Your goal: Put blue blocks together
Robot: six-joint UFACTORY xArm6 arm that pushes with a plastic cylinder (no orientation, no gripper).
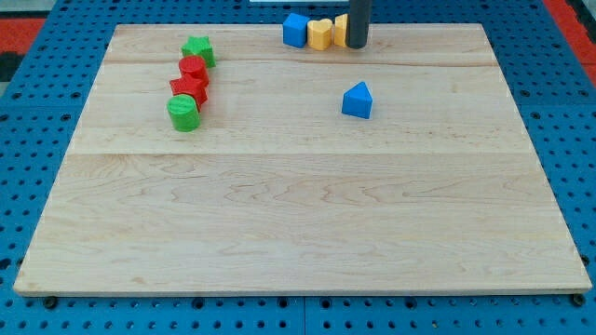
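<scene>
A blue block (295,30) sits at the board's top edge, touching a yellow block (319,34) on its right. A second yellow block (341,30) shows partly behind my rod. My tip (358,45) rests at the view's top, just right of the yellow blocks. A blue triangular block (357,100) lies alone below my tip, near the board's upper middle, well apart from the other blue block.
At the upper left, a column of blocks runs downward: a green star (198,49), a red block (193,69), a red star-like block (189,89) and a green cylinder (184,113). The wooden board (298,223) lies on a blue pegboard.
</scene>
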